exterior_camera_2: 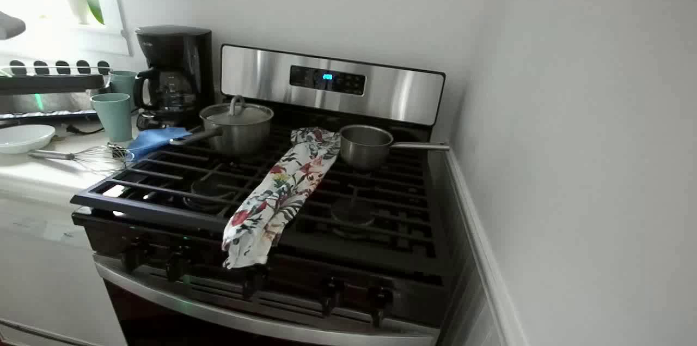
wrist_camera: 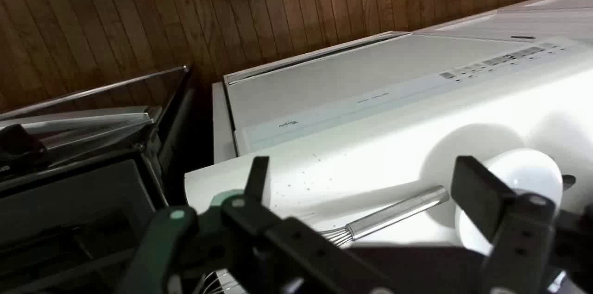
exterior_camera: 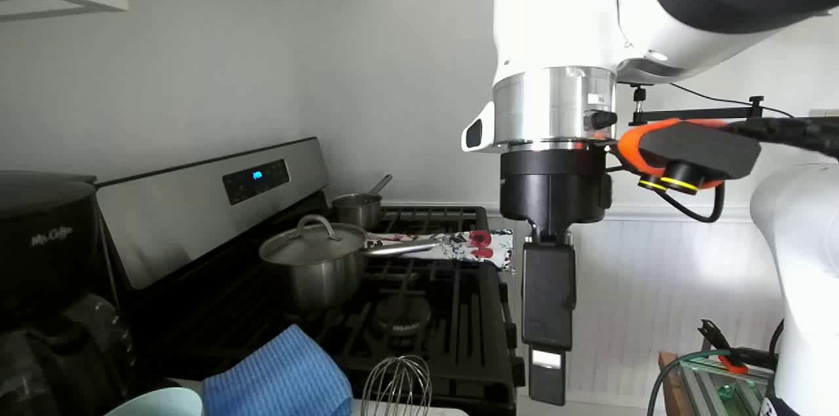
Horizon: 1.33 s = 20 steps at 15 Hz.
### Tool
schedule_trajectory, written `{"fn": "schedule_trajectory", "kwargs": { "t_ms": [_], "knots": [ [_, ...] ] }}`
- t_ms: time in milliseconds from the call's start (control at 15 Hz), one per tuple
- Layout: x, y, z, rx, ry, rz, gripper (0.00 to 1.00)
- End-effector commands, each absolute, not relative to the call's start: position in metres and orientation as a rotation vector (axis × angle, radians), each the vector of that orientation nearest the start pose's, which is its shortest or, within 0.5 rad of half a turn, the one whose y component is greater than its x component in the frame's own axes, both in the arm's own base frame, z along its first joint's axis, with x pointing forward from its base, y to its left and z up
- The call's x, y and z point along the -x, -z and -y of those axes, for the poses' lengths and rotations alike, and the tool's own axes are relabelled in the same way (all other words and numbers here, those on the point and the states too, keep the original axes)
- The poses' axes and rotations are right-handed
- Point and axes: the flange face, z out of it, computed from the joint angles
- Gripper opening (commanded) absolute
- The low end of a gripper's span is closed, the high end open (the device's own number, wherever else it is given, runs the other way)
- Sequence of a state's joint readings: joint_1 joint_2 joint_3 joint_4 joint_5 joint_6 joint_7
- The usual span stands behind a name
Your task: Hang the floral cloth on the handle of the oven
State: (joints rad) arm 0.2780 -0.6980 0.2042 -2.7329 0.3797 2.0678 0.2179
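Note:
The floral cloth (exterior_camera_2: 283, 193), white with red, yellow and green print, lies lengthwise over the grates, its near end drooping past the stove's front edge. An exterior view also shows the cloth (exterior_camera: 482, 245), partly behind a pot handle. The oven (exterior_camera_2: 332, 92) is a black range with a steel back panel. Its curved steel handle (exterior_camera_2: 228, 321) runs bare across the front below the knobs. My gripper (exterior_camera: 547, 373) points down, apart from the cloth, which it does not touch. In the wrist view the gripper (wrist_camera: 363, 183) is open, fingers wide apart with nothing held.
A lidded pot (exterior_camera_2: 239, 125) and a small saucepan (exterior_camera_2: 365, 147) flank the cloth. A blue cloth (exterior_camera: 282, 370), a whisk (wrist_camera: 396, 213) and a white bowl (wrist_camera: 523, 173) are on the counter. A coffee maker (exterior_camera_2: 174, 68) stands behind. A wall (exterior_camera_2: 572, 144) borders the range.

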Motion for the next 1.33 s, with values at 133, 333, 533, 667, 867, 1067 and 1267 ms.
{"fn": "schedule_trajectory", "kwargs": {
  "t_ms": [133, 333, 533, 667, 867, 1067, 1267],
  "knots": [
    [-0.29, -0.423, -0.169, 2.936, -0.051, 0.062, 1.0],
    [-0.29, -0.423, -0.169, 2.936, -0.051, 0.062, 1.0],
    [-0.294, -0.42, -0.147, 3.008, -0.077, 0.042, 1.0],
    [-0.301, -0.419, -0.12, 3.039, -0.096, -0.011, 1.0],
    [-0.312, -0.418, -0.068, 3.092, -0.107, -0.077, 1.0],
    [-0.315, -0.415, -0.015, 3.166, -0.152, -0.136, 1.0],
    [-0.319, -0.413, 0.034, 3.216, -0.127, -0.146, 1.0]
  ]
}}
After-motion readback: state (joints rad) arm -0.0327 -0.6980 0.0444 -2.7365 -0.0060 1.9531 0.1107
